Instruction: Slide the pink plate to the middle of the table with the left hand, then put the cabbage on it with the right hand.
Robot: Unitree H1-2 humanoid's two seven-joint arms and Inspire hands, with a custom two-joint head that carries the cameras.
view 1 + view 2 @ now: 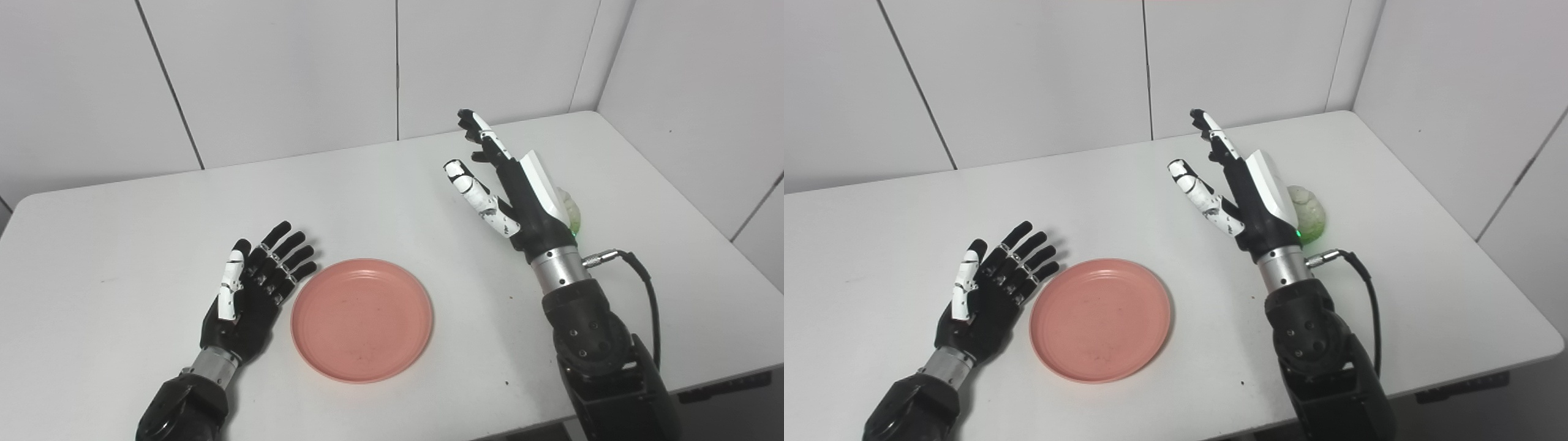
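Note:
The pink plate [361,318] lies flat near the front middle of the white table [122,233]. My left hand [254,285] is open with fingers spread, palm up, resting on the table just left of the plate's rim. My right hand [499,184] is open and raised above the table, fingers pointing up and away. The pale green cabbage [1307,211] sits on the table right behind that hand; in the left eye view only its edge [572,211] shows past the hand.
White wall panels [275,73] stand behind the table and along its right side. A black cable [643,288] runs from the right wrist. The table's front edge [723,376] is close to the right forearm.

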